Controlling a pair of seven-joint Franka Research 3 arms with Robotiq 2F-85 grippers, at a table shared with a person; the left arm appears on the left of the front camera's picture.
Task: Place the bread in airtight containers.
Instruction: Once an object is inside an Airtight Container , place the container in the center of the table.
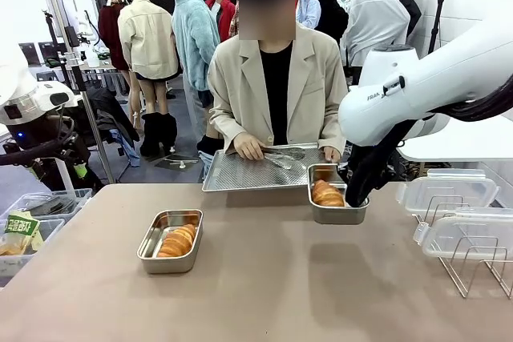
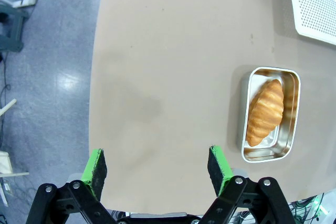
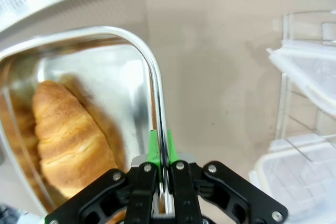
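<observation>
We logged right gripper clamped on side wall of the right container, roll inside, by far edge of the table | left gripper jaws apart, empty | risk we judged: one-wall pinch could tilt it, spilling the roll.

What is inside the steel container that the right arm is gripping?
One golden-brown roll lies in the container, away from the wall that the fingers pinch. No lid is on it. The roll covers the floor beneath it, so that patch cannot be seen.

White arms, black green-padded jaws
</observation>
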